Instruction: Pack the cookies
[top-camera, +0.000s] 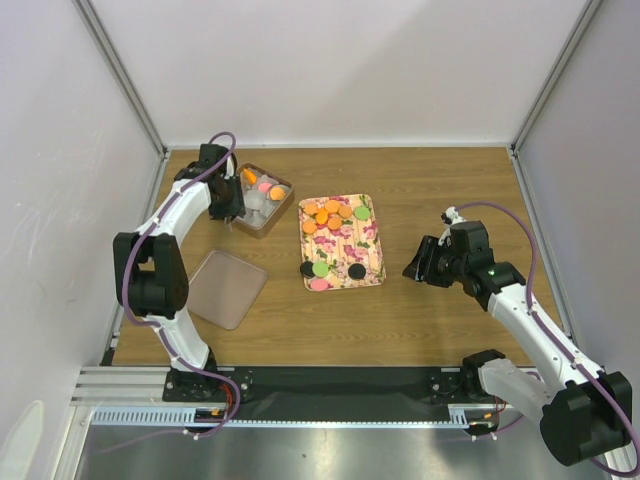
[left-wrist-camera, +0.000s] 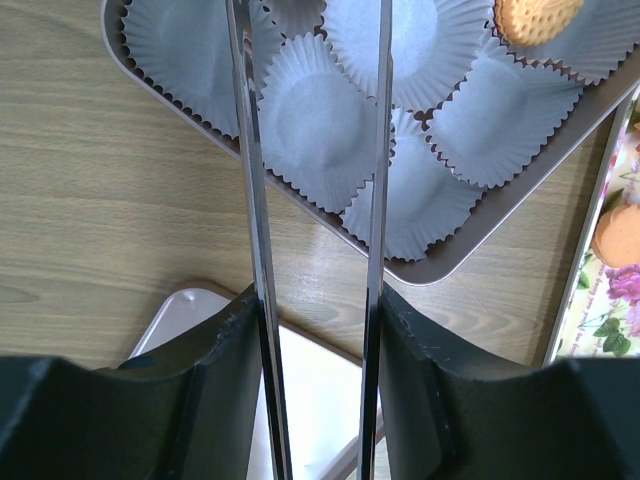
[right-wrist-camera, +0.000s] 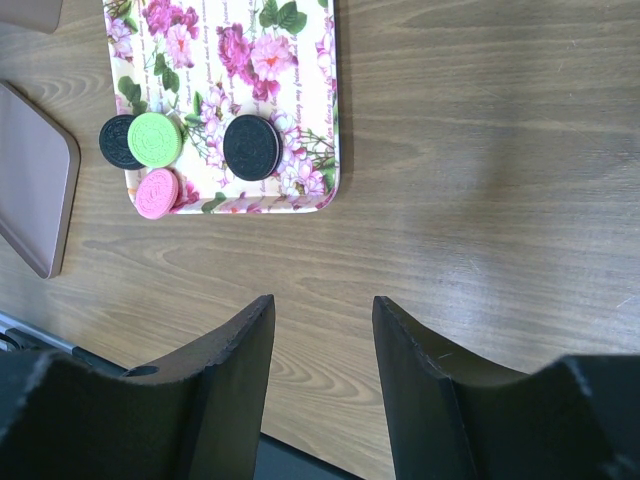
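Note:
Cookies (top-camera: 325, 215) in orange, green, pink and black lie on the floral tray (top-camera: 375, 240). A few more cookies (top-camera: 264, 186) sit in the brown box (top-camera: 283, 210) of white paper cups. My left gripper (top-camera: 228, 205) hovers at the box, partly open on a pair of metal tongs (left-wrist-camera: 250, 200) whose blades stand apart over an empty paper cup (left-wrist-camera: 310, 125). An orange cookie (left-wrist-camera: 535, 20) rests in a far cup. My right gripper (right-wrist-camera: 322, 305) is open and empty over bare wood, right of the tray's near corner, where black (right-wrist-camera: 252, 147), green (right-wrist-camera: 155, 138) and pink (right-wrist-camera: 156, 192) cookies lie.
The box's flat lid (top-camera: 225, 288) lies on the table left of the tray, near my left arm's base. White walls close in the table on three sides. The tray edge (left-wrist-camera: 600, 290) lies just right of the box.

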